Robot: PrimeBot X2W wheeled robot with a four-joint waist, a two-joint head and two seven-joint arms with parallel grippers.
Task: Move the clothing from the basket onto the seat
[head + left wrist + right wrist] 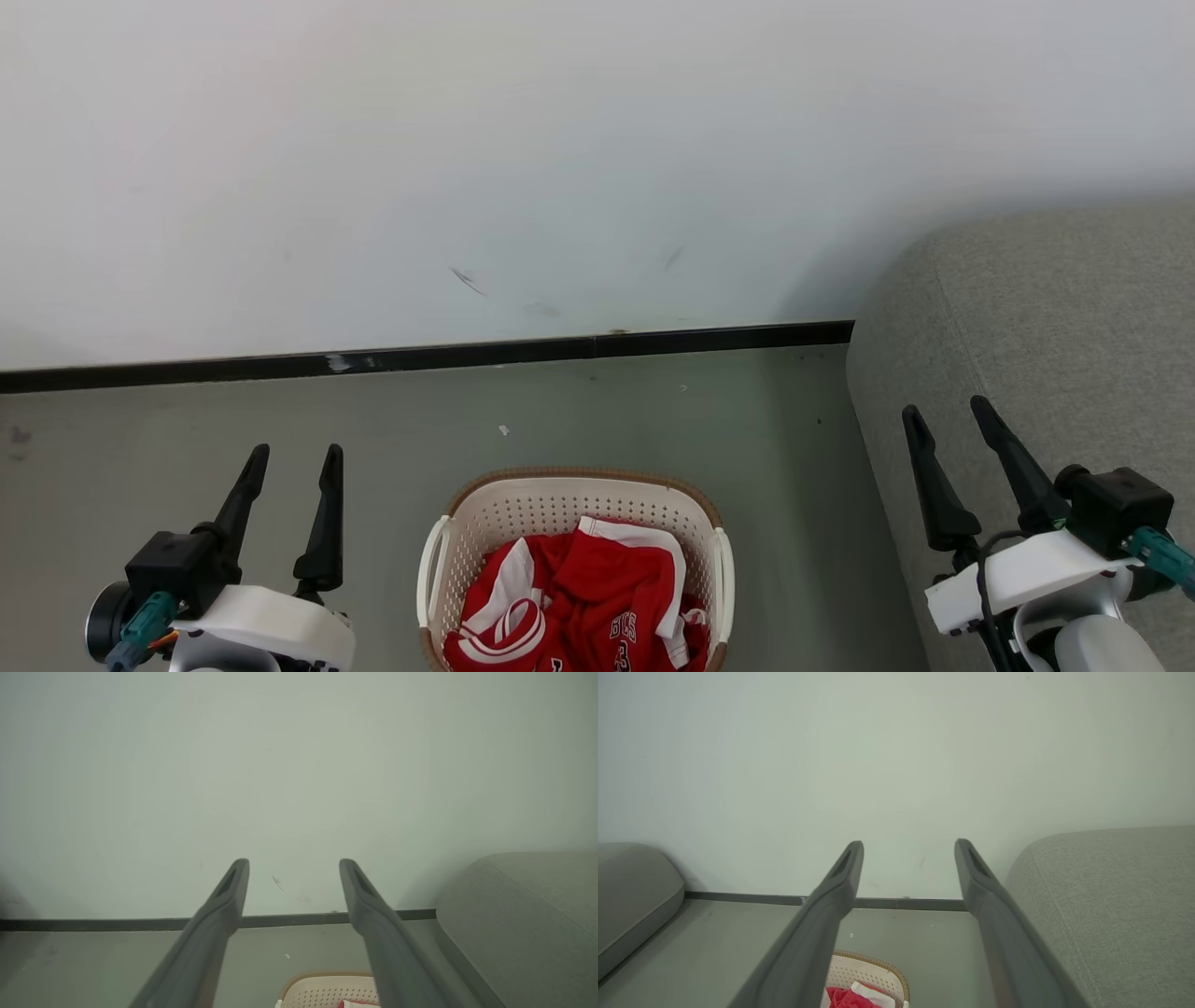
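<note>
White wall (560,140) across the back, black baseboard (420,357) at its foot, grey floor (187,420) below. Seat (1046,317) takes the right side, rounded end twd the wall. Basket (560,495) sits on the floor btwn the two arms, near the seat, not touching it. Clothing (579,597) lies bunched inside the basket, red w/ white trim, lettering partly seen. Left gripper (297,452) is left of the basket, fingers spread wide, nothing held. Right gripper (945,407) is by the seat's edge, likewise spread wide, empty.
</note>
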